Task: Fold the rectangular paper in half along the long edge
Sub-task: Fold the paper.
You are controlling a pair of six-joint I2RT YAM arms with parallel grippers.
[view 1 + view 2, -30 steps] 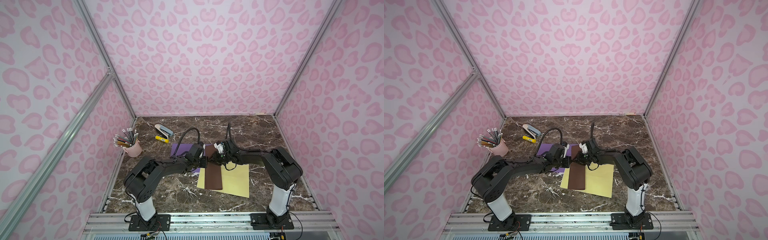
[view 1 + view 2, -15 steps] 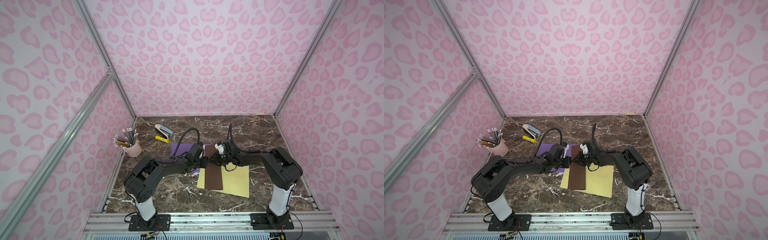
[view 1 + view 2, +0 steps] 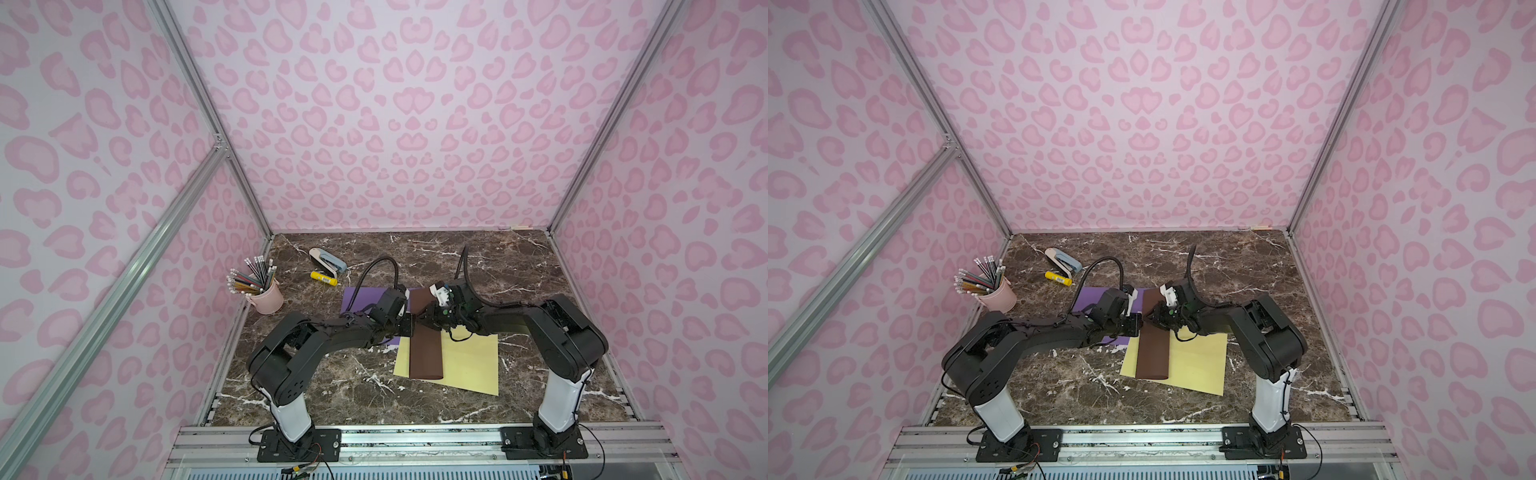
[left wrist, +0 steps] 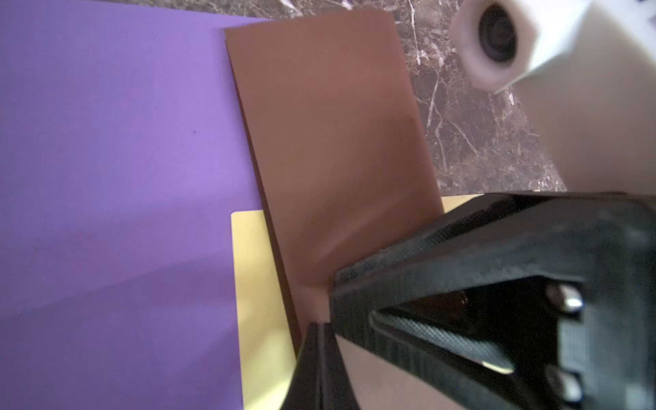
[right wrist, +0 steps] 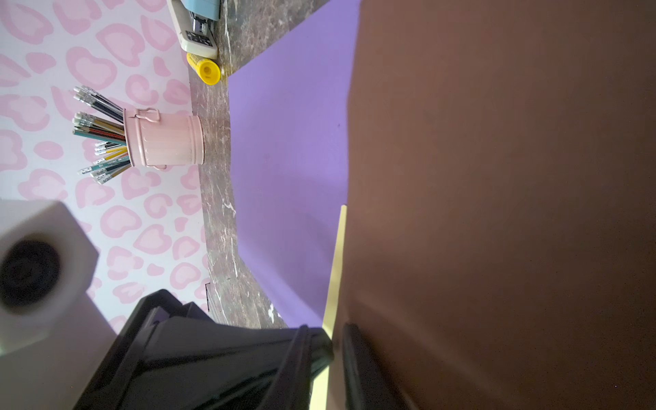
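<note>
Brown paper (image 3: 424, 353), folded narrow, lies along the left side of the yellow sheet (image 3: 469, 361); the left tool (image 3: 409, 327), pressed together, sits at its edge while the right tool (image 3: 430, 322) seemingly pinches it, so uneven pulling may slide the layers and skew the crease.

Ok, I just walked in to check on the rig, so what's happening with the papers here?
Both arms meet over the brown paper, a narrow strip that looks already folded, lying across a yellow sheet and a purple sheet. The left claw is shut, its tip on the strip's long edge, apparently pressing the crease. The right claw sits at the same spot from the other side. Whether it grips the paper isn't clear.
</note>
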